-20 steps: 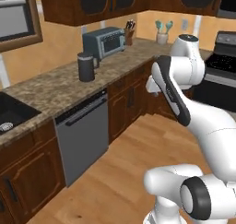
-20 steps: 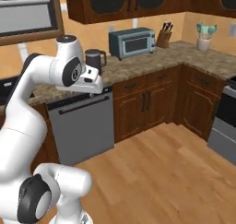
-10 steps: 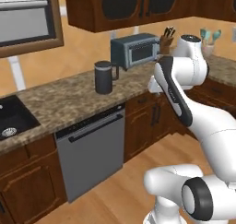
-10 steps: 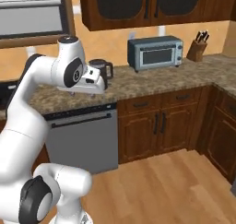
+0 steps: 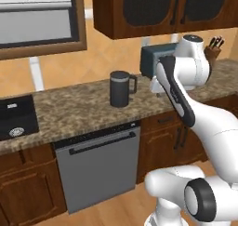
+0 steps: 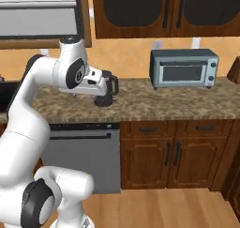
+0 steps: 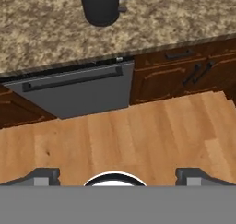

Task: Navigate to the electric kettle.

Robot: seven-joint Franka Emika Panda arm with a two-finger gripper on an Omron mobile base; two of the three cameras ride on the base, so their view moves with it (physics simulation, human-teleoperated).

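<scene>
The view has swung to face the electric kettle [image 5: 121, 88] squarely; the end effector [image 7: 117, 174] spreads wide, empty.

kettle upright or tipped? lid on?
Upright. The electric kettle stands on its base on the counter, sides vertical, handle to the side. Its top looks flat and closed, so the lid appears on.

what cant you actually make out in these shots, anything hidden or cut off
- Electric kettle: in the right base view the arm's hand covers most of it; in the hand view the top edge cuts it off.
- Toaster oven: in the left base view the arm hides most of it.
- Knife block: partly behind the arm, too small for detail.
- Sink: cut by the left edge.
- Gripper: only the fingertips show.
</scene>
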